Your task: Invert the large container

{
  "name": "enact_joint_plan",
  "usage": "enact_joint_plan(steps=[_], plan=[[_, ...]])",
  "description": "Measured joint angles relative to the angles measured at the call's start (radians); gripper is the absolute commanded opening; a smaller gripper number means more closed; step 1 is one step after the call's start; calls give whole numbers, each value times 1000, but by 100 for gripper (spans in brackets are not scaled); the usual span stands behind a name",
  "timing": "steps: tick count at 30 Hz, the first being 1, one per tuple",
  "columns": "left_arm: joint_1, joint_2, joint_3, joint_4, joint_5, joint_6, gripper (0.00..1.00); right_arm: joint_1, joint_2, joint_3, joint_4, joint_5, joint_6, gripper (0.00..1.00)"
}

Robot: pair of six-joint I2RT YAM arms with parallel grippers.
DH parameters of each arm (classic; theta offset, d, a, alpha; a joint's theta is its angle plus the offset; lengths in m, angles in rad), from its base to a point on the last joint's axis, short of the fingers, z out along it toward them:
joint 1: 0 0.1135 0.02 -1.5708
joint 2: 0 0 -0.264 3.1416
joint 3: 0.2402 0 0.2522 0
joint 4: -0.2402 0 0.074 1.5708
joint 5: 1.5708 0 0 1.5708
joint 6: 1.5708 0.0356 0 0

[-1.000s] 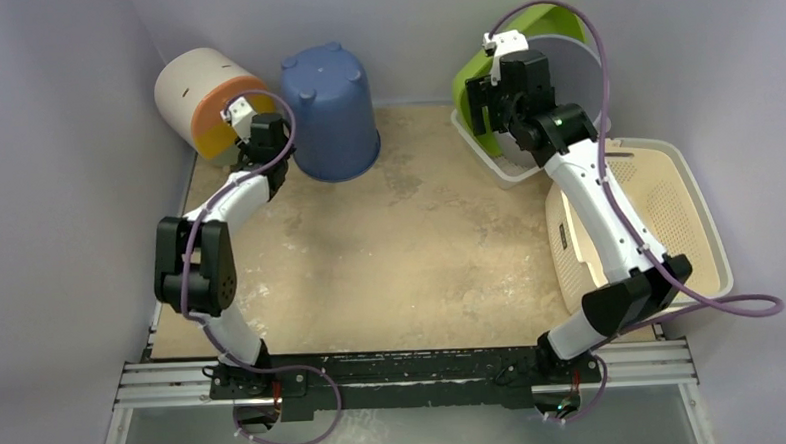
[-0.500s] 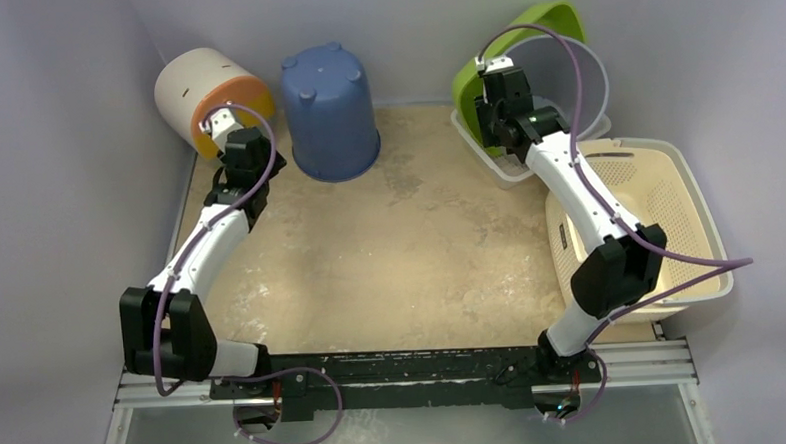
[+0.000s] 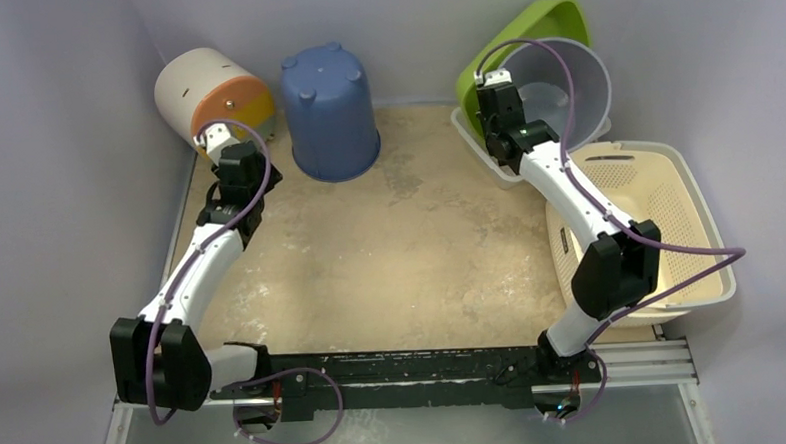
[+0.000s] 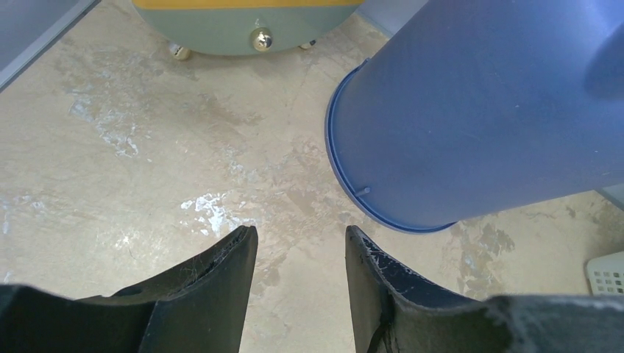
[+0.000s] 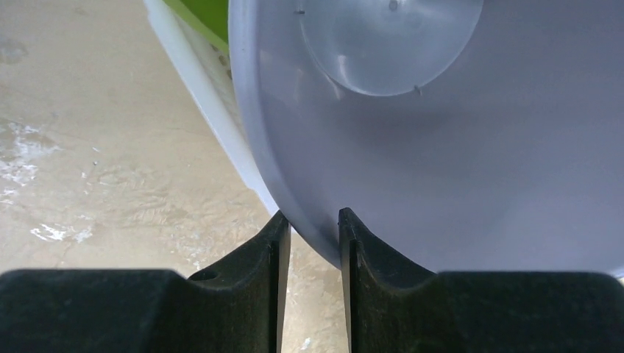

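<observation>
The large container (image 3: 562, 93) tilts at back right against a half-hidden green bin (image 3: 536, 26). The right gripper (image 5: 310, 220) pinches its rim, far side cropped. The left gripper (image 4: 298, 246) gapes empty above the desk (image 4: 132, 162).

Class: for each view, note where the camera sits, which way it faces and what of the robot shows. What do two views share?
Top external: above and behind the robot, looking down on the table; left arm and right arm show.
Left wrist: on the left arm, facing the blue bucket; its fingers show.
Right wrist: on the right arm, facing the grey container, rim between its fingers.
Shared: top and left wrist both show the blue bucket.
</observation>
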Motion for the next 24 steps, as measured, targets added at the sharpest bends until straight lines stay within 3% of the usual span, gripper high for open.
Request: enact_joint_plan(steps=[4, 8, 9, 18, 24], plan=[[0, -37, -12, -6, -2, 0, 48, 1, 0, -39, 23, 33, -4, 27], [0, -72, -24, -8, -6, 0, 48, 1, 0, -55, 57, 64, -25, 1], [0, -79, -25, -10, -7, 0, 48, 1, -1, -59, 68, 75, -28, 0], [1, -117, -40, -29, -23, 0, 48, -5, -42, -50, 93, 45, -44, 0], [1, -134, -40, -37, -32, 0, 48, -10, -108, 135, 78, -100, -21, 0]])
